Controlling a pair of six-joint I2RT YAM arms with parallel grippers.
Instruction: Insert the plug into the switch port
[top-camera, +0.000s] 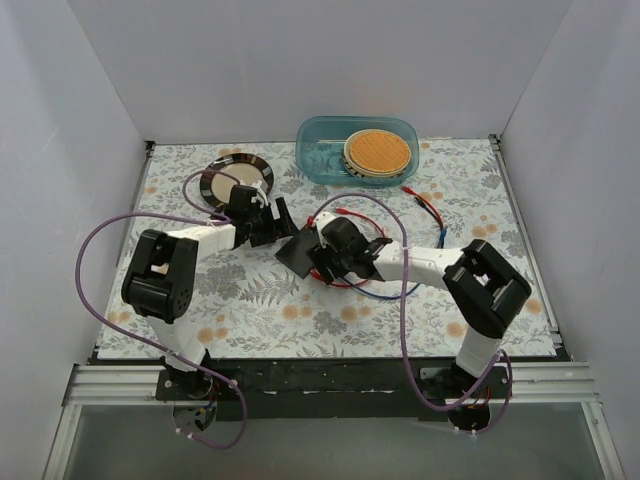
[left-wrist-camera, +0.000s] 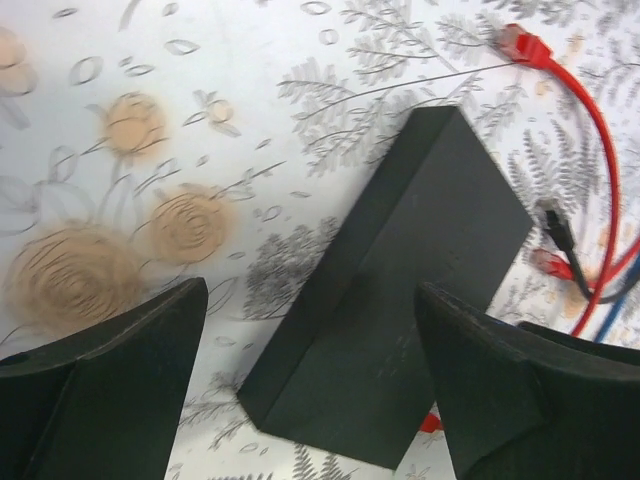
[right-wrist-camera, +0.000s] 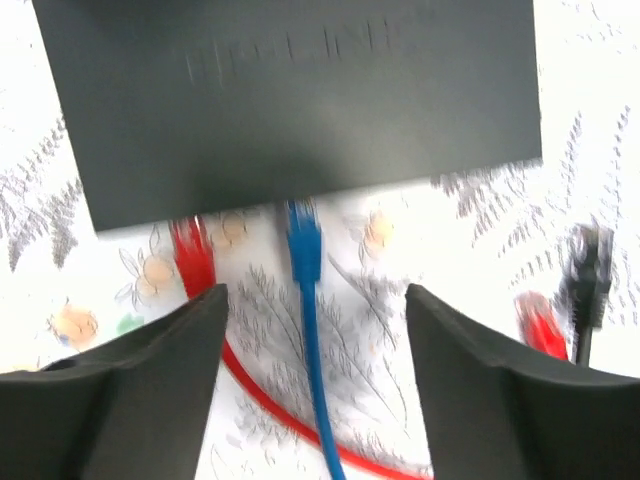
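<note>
The left gripper (left-wrist-camera: 310, 295) gapes, flat dark grey rectangular box (left-wrist-camera: 400, 260) just ahead. The right gripper (right-wrist-camera: 315, 295) gapes empty, blue plastic plug (right-wrist-camera: 303, 240) ahead touching the box.

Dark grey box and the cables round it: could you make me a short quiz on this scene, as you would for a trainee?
1. True or false: the left hand is clamped on the dark grey box.
2. What lies in the blue-green tub? A: a round orange disc. B: a red cable. C: a plate.
3. Fill in: the cable running between the fingers of the right hand up to the box is ____.
Key: 1 false, its fingers stand wide apart. 2 A. 3 blue: the blue cable.
</note>
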